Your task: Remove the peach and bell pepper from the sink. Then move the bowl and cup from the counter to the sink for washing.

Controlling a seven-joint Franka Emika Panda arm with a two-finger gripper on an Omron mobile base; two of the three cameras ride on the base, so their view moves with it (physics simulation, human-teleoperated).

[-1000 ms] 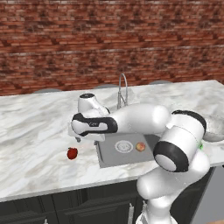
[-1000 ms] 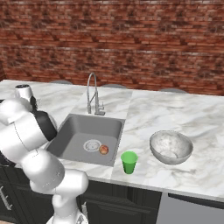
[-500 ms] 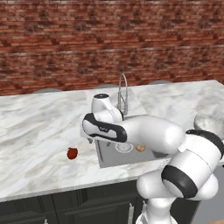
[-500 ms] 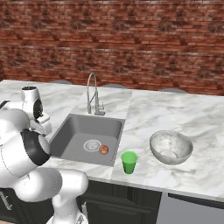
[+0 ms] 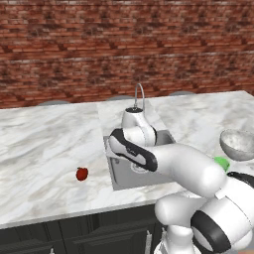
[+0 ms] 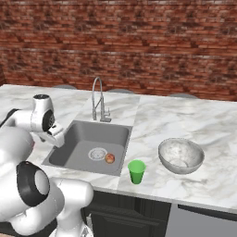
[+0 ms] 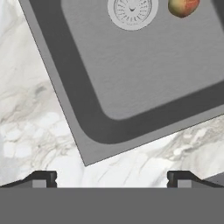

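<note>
Now — gripper (image 7: 112, 177) empty, jaws wide, over the sink (image 7: 83, 131) corner — peach (image 7: 183, 6) lies far ahead, beside the drain (image 7: 132, 11).

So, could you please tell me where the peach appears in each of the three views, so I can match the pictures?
Left base view: I cannot make out the peach; the arm covers much of the basin.
Right base view: the peach lies on the sink floor, just right of the drain.
Hand view: the peach sits at the top edge, right of the drain.
Shared landmark: the round drain.
</note>
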